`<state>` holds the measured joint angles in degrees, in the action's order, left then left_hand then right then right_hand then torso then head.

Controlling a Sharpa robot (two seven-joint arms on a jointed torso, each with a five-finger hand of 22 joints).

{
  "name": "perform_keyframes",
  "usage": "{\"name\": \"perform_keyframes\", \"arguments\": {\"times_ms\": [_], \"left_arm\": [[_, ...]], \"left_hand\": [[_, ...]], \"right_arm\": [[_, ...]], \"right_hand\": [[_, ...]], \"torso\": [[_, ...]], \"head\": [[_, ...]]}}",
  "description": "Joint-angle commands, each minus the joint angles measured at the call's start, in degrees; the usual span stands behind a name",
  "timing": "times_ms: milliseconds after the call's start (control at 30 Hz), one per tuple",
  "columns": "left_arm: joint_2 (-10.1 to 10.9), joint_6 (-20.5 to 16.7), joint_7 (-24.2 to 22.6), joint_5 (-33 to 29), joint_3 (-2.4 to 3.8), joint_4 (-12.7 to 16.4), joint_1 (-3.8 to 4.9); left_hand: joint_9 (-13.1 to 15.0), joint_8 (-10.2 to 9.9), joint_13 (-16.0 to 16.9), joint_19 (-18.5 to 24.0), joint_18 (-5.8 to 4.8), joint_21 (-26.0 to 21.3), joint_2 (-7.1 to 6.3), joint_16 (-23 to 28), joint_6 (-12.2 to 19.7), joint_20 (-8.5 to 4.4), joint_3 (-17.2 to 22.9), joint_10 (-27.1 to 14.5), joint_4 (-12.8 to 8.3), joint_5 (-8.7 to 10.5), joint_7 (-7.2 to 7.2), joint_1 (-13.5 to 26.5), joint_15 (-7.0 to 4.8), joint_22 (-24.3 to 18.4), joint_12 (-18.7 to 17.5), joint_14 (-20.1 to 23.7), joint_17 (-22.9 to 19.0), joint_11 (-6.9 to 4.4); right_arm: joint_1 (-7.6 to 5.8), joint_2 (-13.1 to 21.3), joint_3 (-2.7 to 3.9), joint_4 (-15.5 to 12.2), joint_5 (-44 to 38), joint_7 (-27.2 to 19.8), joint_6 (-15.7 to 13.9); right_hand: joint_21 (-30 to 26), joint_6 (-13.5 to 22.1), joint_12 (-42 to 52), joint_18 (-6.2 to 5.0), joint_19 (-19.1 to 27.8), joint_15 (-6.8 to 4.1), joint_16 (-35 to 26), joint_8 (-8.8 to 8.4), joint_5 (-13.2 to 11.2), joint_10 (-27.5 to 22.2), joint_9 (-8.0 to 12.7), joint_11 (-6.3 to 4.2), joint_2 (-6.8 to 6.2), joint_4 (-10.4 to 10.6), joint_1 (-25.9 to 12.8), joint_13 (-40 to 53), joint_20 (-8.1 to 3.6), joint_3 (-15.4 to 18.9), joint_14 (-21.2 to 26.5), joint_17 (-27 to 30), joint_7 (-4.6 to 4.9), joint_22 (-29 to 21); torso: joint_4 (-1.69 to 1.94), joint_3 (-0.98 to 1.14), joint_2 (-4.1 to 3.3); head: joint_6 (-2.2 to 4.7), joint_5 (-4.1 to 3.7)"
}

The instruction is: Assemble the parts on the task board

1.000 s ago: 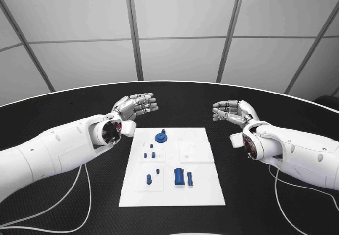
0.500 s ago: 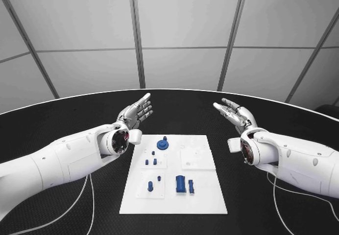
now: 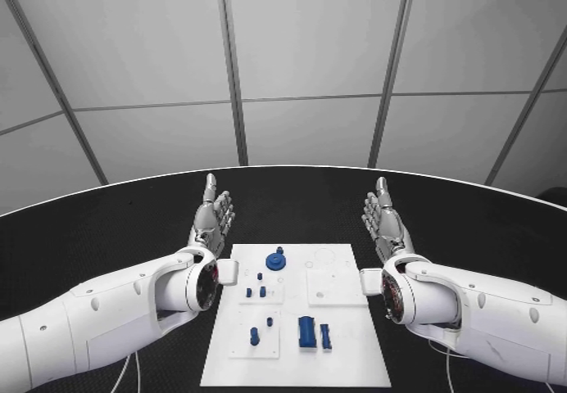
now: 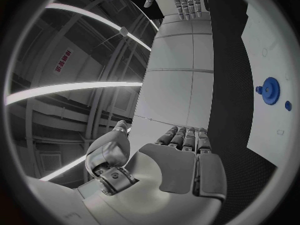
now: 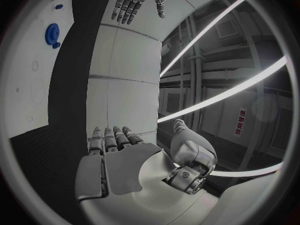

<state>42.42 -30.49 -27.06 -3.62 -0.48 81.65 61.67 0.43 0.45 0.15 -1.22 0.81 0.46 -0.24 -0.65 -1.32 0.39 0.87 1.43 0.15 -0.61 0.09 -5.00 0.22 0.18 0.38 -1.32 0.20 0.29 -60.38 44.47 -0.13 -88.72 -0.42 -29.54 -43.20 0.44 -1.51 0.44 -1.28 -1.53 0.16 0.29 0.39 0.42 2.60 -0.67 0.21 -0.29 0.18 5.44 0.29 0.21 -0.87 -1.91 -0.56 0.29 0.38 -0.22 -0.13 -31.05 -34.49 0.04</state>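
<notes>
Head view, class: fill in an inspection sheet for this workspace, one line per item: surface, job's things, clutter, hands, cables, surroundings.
Surface: round black table.
Job's things: white task board lies between the arms; blue parts on it include a round geared piece, a block pair and small pegs.
Clutter: nothing seen.
Hands: left hand and right hand are open, fingers straight, holding nothing, flanking the board's far end.
Cables: thin white cable under the left arm.
Surroundings: grey panelled wall.
</notes>
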Motion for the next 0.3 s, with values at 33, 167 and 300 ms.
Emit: {"name": "perform_keyframes", "arguments": {"times_ms": [33, 167, 300], "left_arm": [[0.97, -6.80, -1.11, 1.51, 0.19, 3.83, -0.62], [1.76, -10.94, -2.09, 2.79, 0.37, 6.54, -1.16], [2.18, -13.16, -2.62, 3.47, 0.46, 7.99, -1.45]], "left_hand": [[-0.43, -0.45, -0.15, 1.22, -0.81, -0.46, 0.24, 0.65, 1.32, -0.39, -0.87, -1.43, -0.15, 0.61, -0.09, 5.00, -0.22, -0.18, -0.38, 1.32, -0.20, -0.29], [-0.43, -0.45, -0.15, 1.22, -0.81, -0.46, 0.24, 0.65, 1.32, -0.39, -0.87, -1.43, -0.15, 0.61, -0.09, 5.00, -0.22, -0.18, -0.38, 1.32, -0.20, -0.29], [-0.43, -0.45, -0.15, 1.22, -0.81, -0.46, 0.24, 0.65, 1.32, -0.39, -0.87, -1.43, -0.15, 0.61, -0.09, 5.00, -0.22, -0.18, -0.38, 1.32, -0.20, -0.29]], "right_arm": [[0.21, 0.21, 0.13, -1.17, 0.40, -0.24, -0.87], [0.22, 0.22, 0.13, -1.23, 0.42, -0.25, -0.91], [0.22, 0.22, 0.13, -1.23, 0.42, -0.25, -0.91]], "right_hand": [[-0.44, 1.51, -0.44, 1.28, 1.53, -0.16, -0.29, -0.39, -0.42, -2.60, 0.67, -0.21, 0.29, -0.18, -5.44, -0.29, -0.21, 0.87, 1.91, 0.56, -0.29, -0.38], [-0.44, 1.51, -0.44, 1.28, 1.53, -0.16, -0.29, -0.39, -0.42, -2.60, 0.67, -0.21, 0.29, -0.18, -5.44, -0.29, -0.21, 0.87, 1.91, 0.56, -0.29, -0.38], [-0.44, 1.51, -0.44, 1.28, 1.53, -0.16, -0.29, -0.39, -0.42, -2.60, 0.67, -0.21, 0.29, -0.18, -5.44, -0.29, -0.21, 0.87, 1.91, 0.56, -0.29, -0.38]], "torso": [[0.22, 0.13, -0.13], [0.22, 0.13, -0.13], [0.22, 0.13, -0.13]], "head": [[0.11, -0.04], [0.11, -0.04], [0.11, -0.04]]}}
